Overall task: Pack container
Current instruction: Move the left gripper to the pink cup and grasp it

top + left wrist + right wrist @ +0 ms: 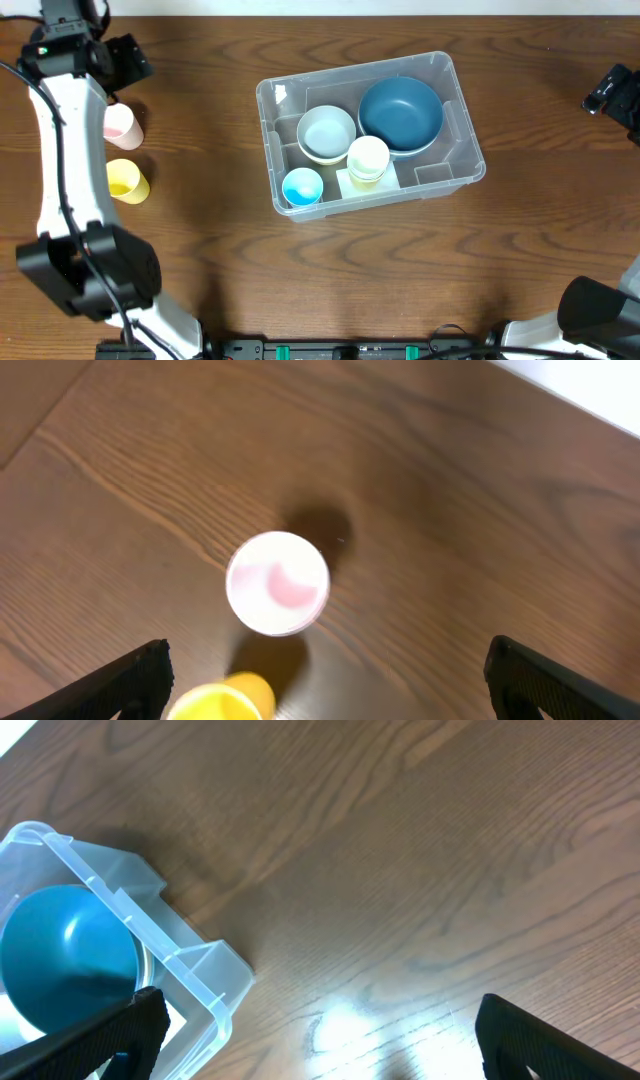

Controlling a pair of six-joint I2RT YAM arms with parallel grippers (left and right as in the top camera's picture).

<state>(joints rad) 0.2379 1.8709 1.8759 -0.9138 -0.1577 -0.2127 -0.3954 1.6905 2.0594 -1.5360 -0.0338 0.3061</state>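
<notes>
Both left claw (335,685) and right claw (330,1040) gape empty, cropped by frame edges.

Overhead, the left arm (60,150) hides part of the pink cup (125,127), and the right edge cuts off the right arm (615,95). The left wrist view's bottom edge cuts the yellow cup (222,700). The right wrist view shows only two corners of the container (200,970).

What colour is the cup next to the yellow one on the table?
The cup is pale pink; the left wrist view shows it best.
</notes>
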